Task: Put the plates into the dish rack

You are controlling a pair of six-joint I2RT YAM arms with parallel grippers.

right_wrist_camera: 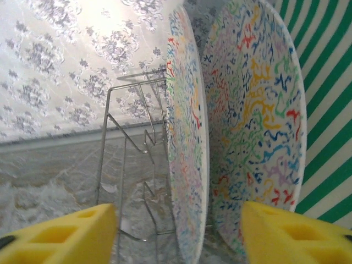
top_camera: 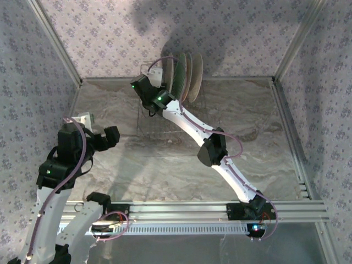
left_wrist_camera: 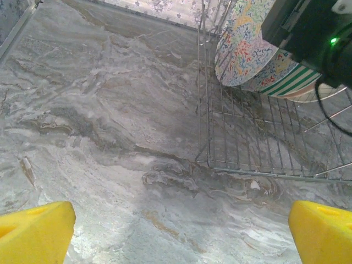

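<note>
Left gripper (left_wrist_camera: 181, 234): fingers spread wide with nothing between them, above the bare table (left_wrist_camera: 99, 110).
Right gripper (right_wrist_camera: 179, 234): released; its yellow fingers stand apart either side of a mosaic plate (right_wrist_camera: 187, 137) rim, clear of it.
Plates (top_camera: 186, 77): upright in the dish rack (left_wrist_camera: 247, 137); seen edge-on from above, so the count is unclear.
Striped plate (right_wrist_camera: 330, 99): cut off by the frame edge.
Plate tops: hidden behind the right wrist in the left wrist view.
</note>
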